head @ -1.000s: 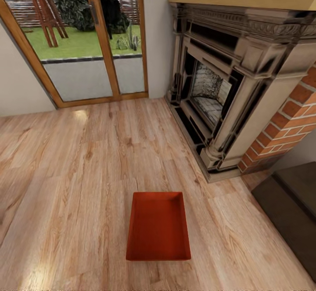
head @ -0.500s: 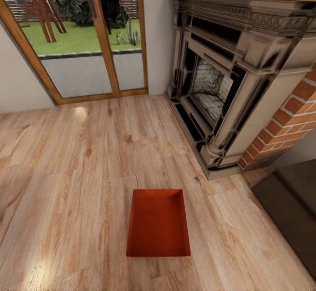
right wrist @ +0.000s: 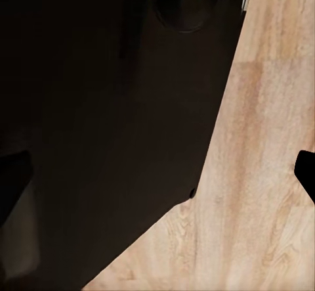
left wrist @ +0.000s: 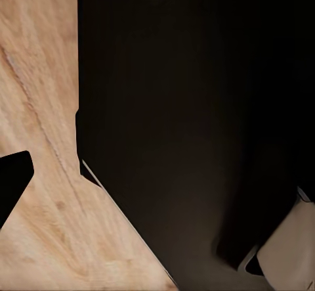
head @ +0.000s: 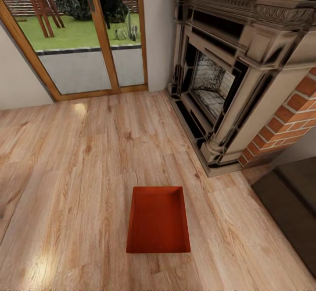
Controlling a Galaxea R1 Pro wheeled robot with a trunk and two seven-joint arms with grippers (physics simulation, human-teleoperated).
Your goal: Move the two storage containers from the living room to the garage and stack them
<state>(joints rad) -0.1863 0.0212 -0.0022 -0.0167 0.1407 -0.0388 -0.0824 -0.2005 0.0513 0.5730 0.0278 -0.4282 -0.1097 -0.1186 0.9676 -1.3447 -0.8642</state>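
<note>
One orange-red storage container [head: 158, 220] lies open side up on the light wood-plank floor of the living room, low in the head view's middle, and it holds nothing. Its long side runs away from me. In the left wrist view my left gripper [left wrist: 157, 179] hangs over the wood planks beside my own dark body, with one black fingertip [left wrist: 13, 180] at the picture's edge. The right gripper [right wrist: 157, 173] is likewise above bare planks, a black fingertip [right wrist: 306, 174] at the far edge. Both stand open with nothing between the fingers.
A carved stone fireplace [head: 228, 85] with brick sides rises at the right, its hearth edge close behind the container. A dark low cabinet [head: 289, 207] fills the near right corner. Wood-framed glass doors [head: 87, 41] to a garden stand at the back left. Wood floor spreads to the left.
The whole head picture has shifted a little, so the camera has moved: the fireplace and doors sit slightly higher and the container slightly higher. The container itself has not moved.
</note>
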